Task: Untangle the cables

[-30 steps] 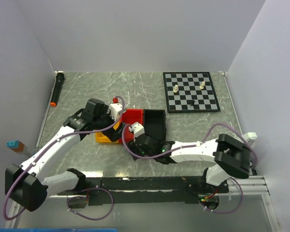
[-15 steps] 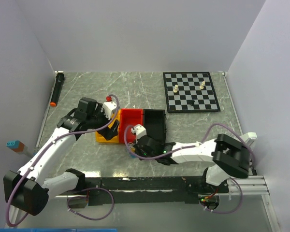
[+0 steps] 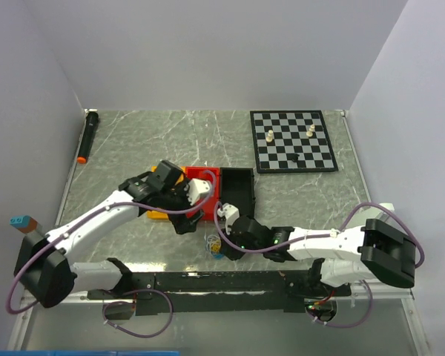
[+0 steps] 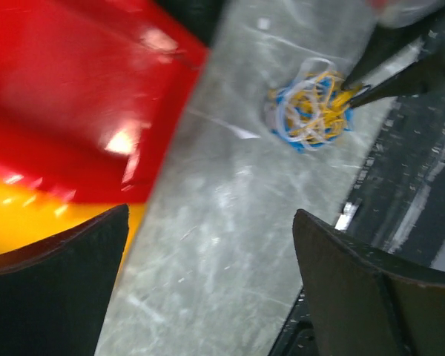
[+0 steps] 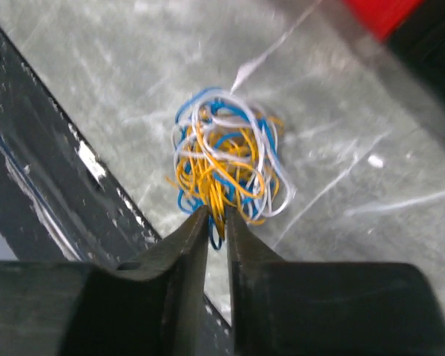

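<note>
1. The cables (image 5: 226, 159) sit as one blue, yellow and white clump on the counter (image 3: 133, 133), just beside the black rail (image 5: 37, 148) along the near edge.
2. The right fingers (image 5: 196, 233) are pinched together on yellow strands at the clump's rail side.
3. The left fingers (image 4: 356, 289) are spread wide with nothing in them, over bare counter between the red bin (image 4: 74, 96) and the clump.
4. The red bin, yellow bin (image 4: 22, 215) and black bin (image 3: 237, 189) close off the far side, while open counter runs left and right of the clump.
5. The chessboard (image 3: 293, 141) lies well apart, far right.
</note>
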{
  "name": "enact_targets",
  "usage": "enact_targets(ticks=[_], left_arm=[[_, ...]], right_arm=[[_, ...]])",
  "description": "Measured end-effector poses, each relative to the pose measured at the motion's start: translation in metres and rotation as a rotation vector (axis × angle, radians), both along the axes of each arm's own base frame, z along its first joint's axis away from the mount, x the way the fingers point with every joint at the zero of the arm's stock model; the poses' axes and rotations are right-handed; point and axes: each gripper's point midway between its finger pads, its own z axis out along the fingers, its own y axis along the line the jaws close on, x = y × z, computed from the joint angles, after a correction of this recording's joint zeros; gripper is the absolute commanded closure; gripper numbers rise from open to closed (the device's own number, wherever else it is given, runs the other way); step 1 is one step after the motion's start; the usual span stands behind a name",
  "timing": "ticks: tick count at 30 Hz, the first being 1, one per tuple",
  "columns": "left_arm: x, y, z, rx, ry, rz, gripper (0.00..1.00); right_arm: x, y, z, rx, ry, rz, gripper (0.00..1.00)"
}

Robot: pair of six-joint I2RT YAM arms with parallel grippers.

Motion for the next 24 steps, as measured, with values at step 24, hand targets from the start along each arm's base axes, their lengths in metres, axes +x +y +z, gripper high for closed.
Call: enact_targets(ticks=[24], left_arm=[[-0.038,-0.066,-0.049,0.006,0.142,-0.193,0.38]], right_arm=[[0.017,-0.057,0.016,0.069,0.011,-0.271,0.46]])
